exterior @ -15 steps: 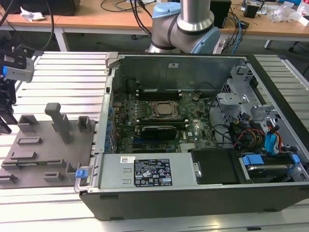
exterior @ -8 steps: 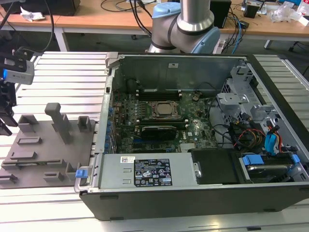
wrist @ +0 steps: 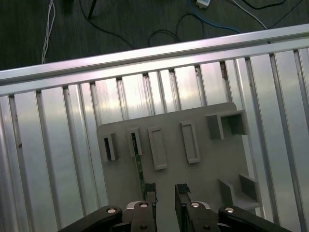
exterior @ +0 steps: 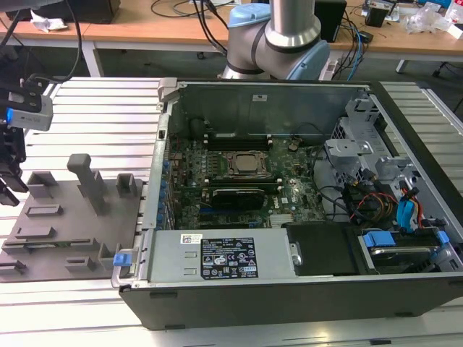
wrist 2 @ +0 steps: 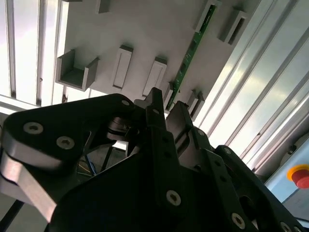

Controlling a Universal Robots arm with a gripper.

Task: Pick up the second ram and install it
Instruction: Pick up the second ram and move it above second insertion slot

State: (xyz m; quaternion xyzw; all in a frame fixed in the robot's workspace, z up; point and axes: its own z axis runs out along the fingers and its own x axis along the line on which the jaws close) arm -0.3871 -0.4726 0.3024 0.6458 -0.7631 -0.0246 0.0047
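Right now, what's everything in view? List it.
ram: 1, green, standing in a holder slot, by the claw
holder: 1, grey, on the table, exterior view's left
PC case: 1, black, open, exterior view's right
motherboard: 1, dark, inside the PC case
table: 1, silver slats, under holder and PC case
button: 1, red, near the table's edge
arm: 1, grey and blue, behind the PC case
claw: 1, black, open, above the holder
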